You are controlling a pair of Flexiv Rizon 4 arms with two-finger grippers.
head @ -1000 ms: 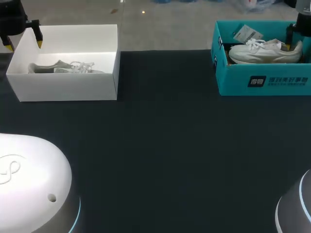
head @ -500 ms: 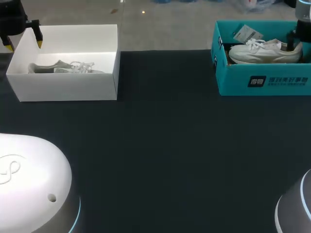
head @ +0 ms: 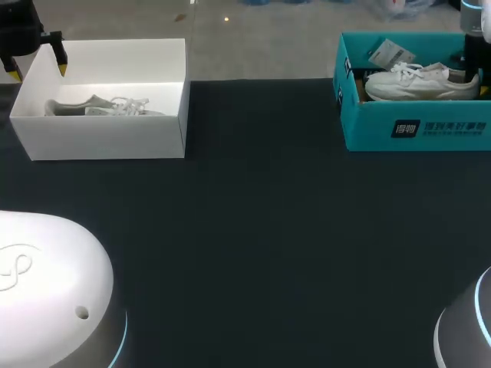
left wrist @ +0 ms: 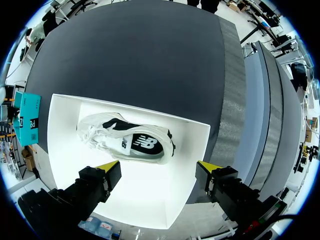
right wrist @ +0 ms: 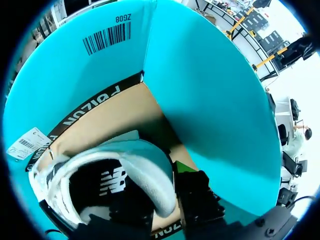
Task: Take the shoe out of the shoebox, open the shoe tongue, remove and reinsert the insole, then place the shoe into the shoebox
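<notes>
My right gripper [right wrist: 165, 200] pinches the heel of the white lace-up sneaker [head: 418, 86] in the far-right teal cardboard shoebox [head: 414, 130]; I'd lift vertically. Clear the walls before swinging nearer.

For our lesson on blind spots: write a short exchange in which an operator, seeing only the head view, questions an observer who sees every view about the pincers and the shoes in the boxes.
Operator: My right pincer is cut off at the teal box. Does it have the shoe?
Observer: It seems so. In the right wrist view one finger is inside the shoe's opening and the other outside the heel, pinching the heel wall.
Operator: And the other shoe, in the white box?
Observer: In the left wrist view it lies ahead of the open left pincer, untouched, its black inside facing the camera.
</notes>
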